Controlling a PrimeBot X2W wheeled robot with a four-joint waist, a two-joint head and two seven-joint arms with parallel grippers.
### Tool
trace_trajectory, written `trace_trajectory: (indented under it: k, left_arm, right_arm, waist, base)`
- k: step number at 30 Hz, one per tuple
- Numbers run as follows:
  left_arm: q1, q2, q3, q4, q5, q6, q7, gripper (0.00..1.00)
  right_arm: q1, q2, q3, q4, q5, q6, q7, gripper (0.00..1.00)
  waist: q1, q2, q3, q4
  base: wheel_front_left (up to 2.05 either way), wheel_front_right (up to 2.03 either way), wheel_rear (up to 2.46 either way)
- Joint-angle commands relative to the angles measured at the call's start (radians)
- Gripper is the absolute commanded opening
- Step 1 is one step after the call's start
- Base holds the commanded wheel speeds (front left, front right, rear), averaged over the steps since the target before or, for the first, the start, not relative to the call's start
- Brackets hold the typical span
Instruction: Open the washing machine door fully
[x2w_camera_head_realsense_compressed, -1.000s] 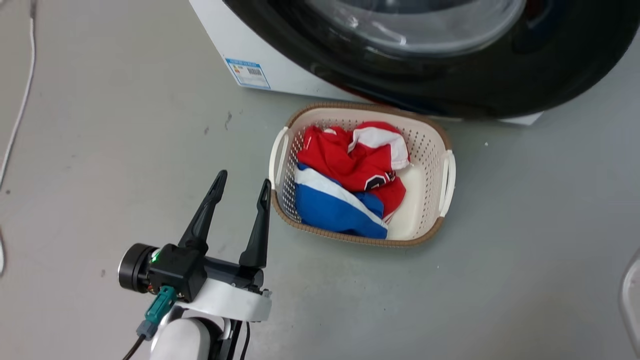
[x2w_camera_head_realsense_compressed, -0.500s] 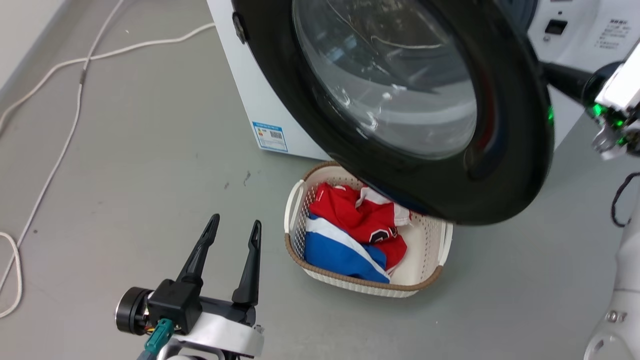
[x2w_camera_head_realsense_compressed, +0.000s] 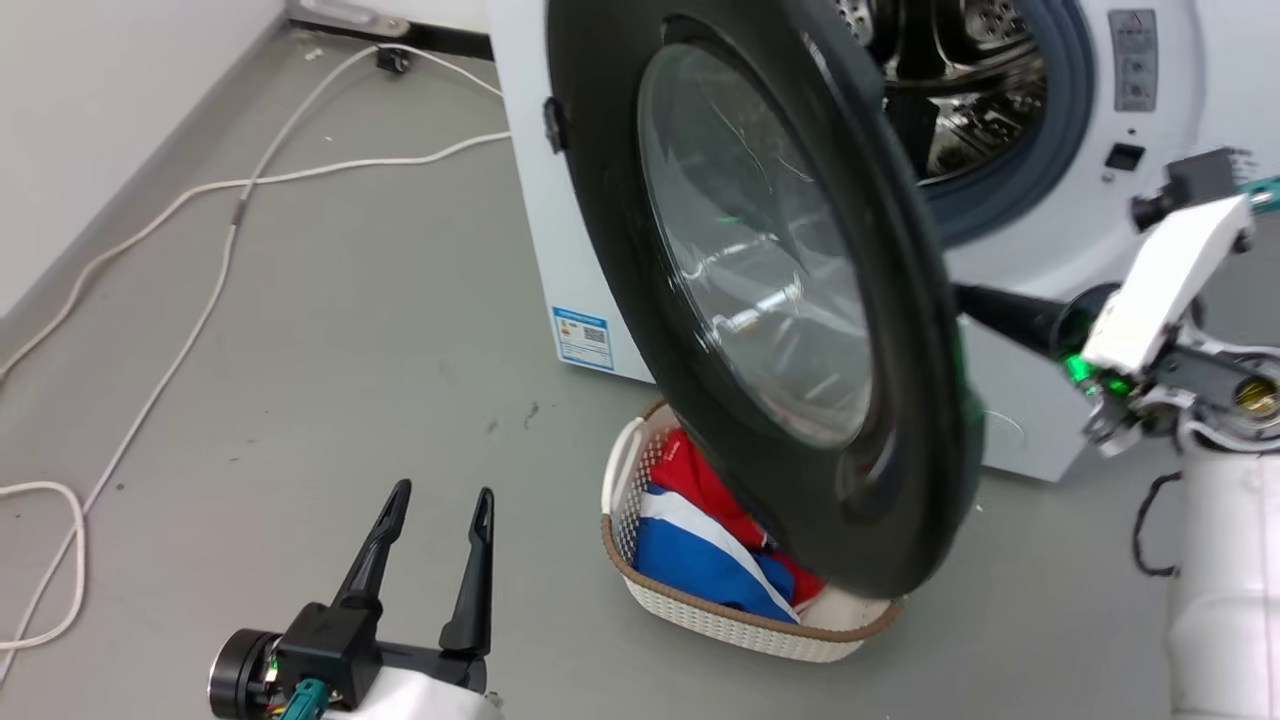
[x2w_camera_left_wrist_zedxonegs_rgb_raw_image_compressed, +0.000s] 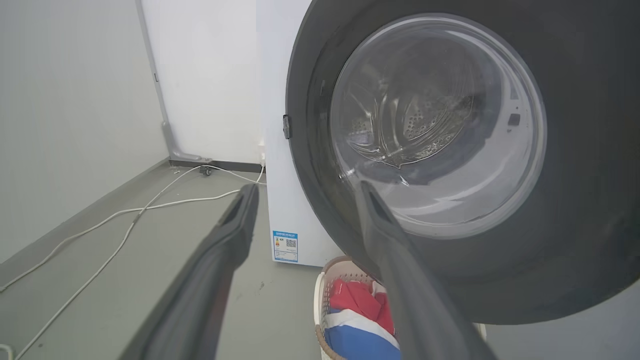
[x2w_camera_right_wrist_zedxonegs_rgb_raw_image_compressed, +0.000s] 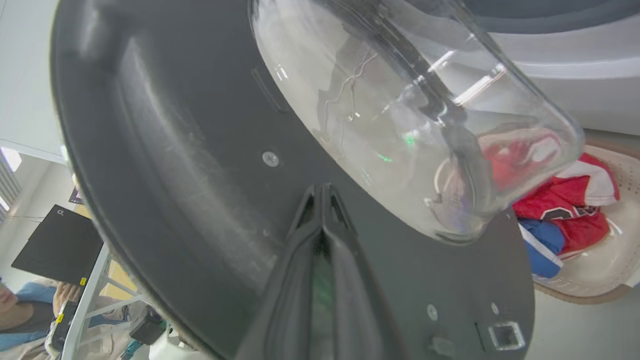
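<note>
The washing machine door (x2w_camera_head_realsense_compressed: 920, 420), round and glossy black with a bulging clear glass bowl (x2w_camera_head_realsense_compressed: 760, 270), stands partly swung out from the white machine (x2w_camera_head_realsense_compressed: 1030, 420) and hangs over the basket. My right gripper (x2w_camera_head_realsense_compressed: 975, 300) reaches in from the right behind the door's free edge. In the right wrist view its fingers are shut together, tips (x2w_camera_right_wrist_zedxonegs_rgb_raw_image_compressed: 322, 190) against the door's grey inner face (x2w_camera_right_wrist_zedxonegs_rgb_raw_image_compressed: 175, 150) beside the glass bowl (x2w_camera_right_wrist_zedxonegs_rgb_raw_image_compressed: 400, 115). My left gripper (x2w_camera_head_realsense_compressed: 441, 495) is open and empty, low over the floor, left of the door (x2w_camera_left_wrist_zedxonegs_rgb_raw_image_compressed: 575, 210).
A cream laundry basket (x2w_camera_head_realsense_compressed: 720, 625) with red, white and blue clothes (x2w_camera_head_realsense_compressed: 700, 560) sits on the floor under the door. The steel drum (x2w_camera_head_realsense_compressed: 960, 90) shows behind it. White cables (x2w_camera_head_realsense_compressed: 200, 290) trail along the left floor near the wall. A person (x2w_camera_right_wrist_zedxonegs_rgb_raw_image_compressed: 20, 310) is at the right wrist view's lower left.
The head camera has tilted up, bringing the machine front and drum into view. The door now stands more edge-on, swung further out. The left gripper keeps its open pose.
</note>
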Motion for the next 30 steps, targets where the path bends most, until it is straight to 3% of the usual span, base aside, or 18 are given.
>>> trace_trajectory:
  k: [1, 13, 21, 30]
  left_arm:
    - [0.011, -0.001, 0.003, 0.000, 0.004, 0.002, -0.003, 1.00]
    - [0.034, -0.001, 0.015, 0.000, 0.016, -0.009, -0.003, 1.00]
    - [0.030, -0.001, 0.010, 0.005, 0.014, -0.015, -0.003, 1.00]
    - [0.032, -0.001, 0.011, 0.005, 0.008, -0.007, -0.003, 1.00]
  right_arm:
    - [0.025, 0.015, 0.031, -0.004, 0.027, 0.000, -0.006, 0.00]
    - [0.114, 0.013, 0.286, -0.040, 0.232, 0.000, -0.094, 0.00]
    - [0.117, 0.013, 0.450, -0.045, 0.310, 0.000, -0.166, 0.00]
    - [0.096, 0.013, 0.487, -0.021, 0.307, 0.000, -0.219, 0.00]
  waist:
    - [0.0002, 0.0000, -0.013, 0.017]
    - [0.0002, 0.0000, -0.042, 0.097]
    - [0.0002, 0.0000, -0.040, 0.130]
    - [0.0002, 0.0000, -0.035, 0.150]
  base:
    - [0.00, 0.00, 0.00]
    - [0.00, 0.00, 0.00]
    - [0.00, 0.00, 0.00]
    - [0.00, 0.00, 0.00]
